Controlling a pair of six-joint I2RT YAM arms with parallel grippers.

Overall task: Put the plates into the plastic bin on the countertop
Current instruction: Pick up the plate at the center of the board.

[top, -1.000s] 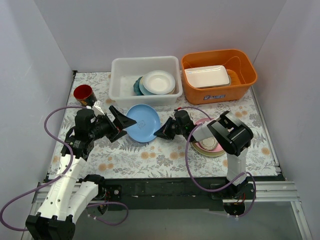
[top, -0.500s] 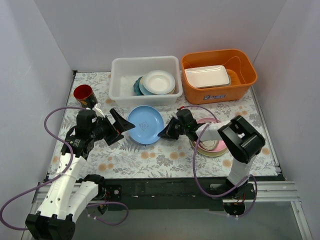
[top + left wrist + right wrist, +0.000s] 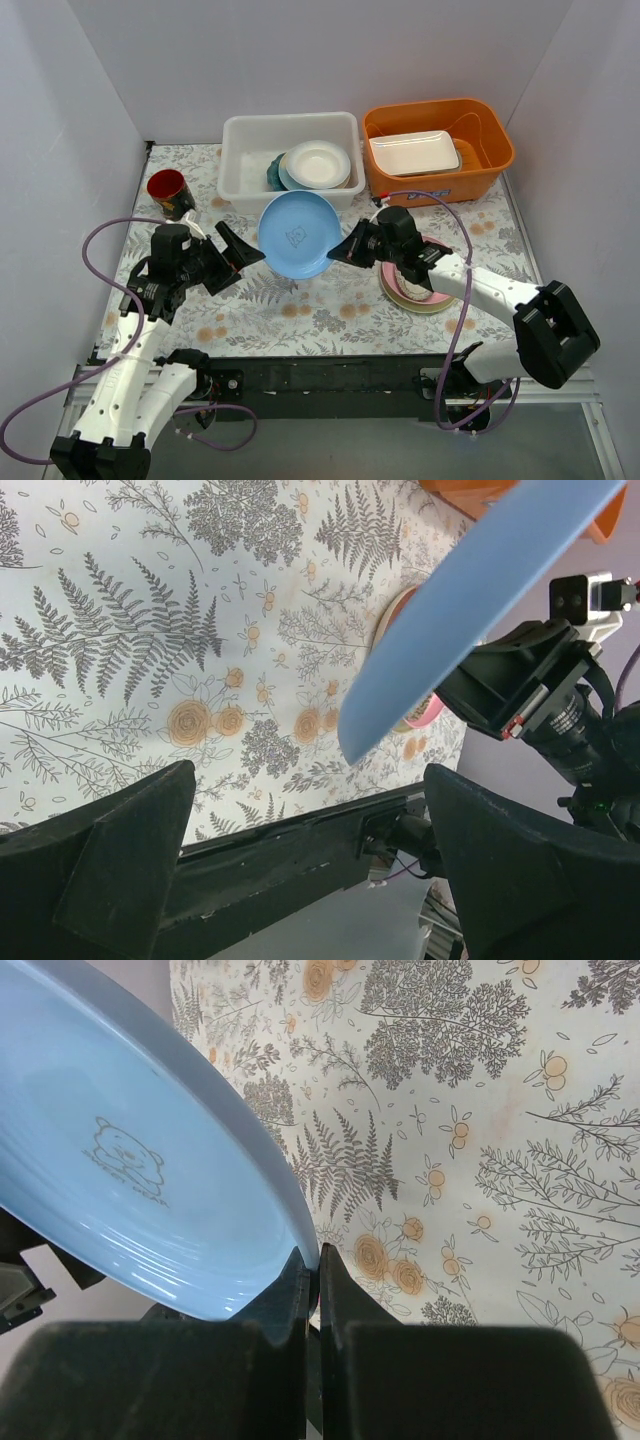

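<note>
The right gripper (image 3: 312, 1265) is clamped on the rim of the light blue plate (image 3: 297, 234). The left gripper (image 3: 238, 256) stands wide, holding nothing. We judge the plate stiff, glossy, breakable, and liable to pivot in a rim pinch. It hangs steeply tilted over the countertop (image 3: 300, 315), just before the plastic bin (image 3: 290, 122), face toward the arms. Being round, it has no long axis.

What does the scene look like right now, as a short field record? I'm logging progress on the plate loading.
held plate: light blue plate, tilted, in the air in front of the plastic bin
right gripper: shut on the plate's rim
left gripper: open, beside the plate, not gripping
in bin: white plate atop others
outside bin: stack of plates on the countertop, right side
</note>
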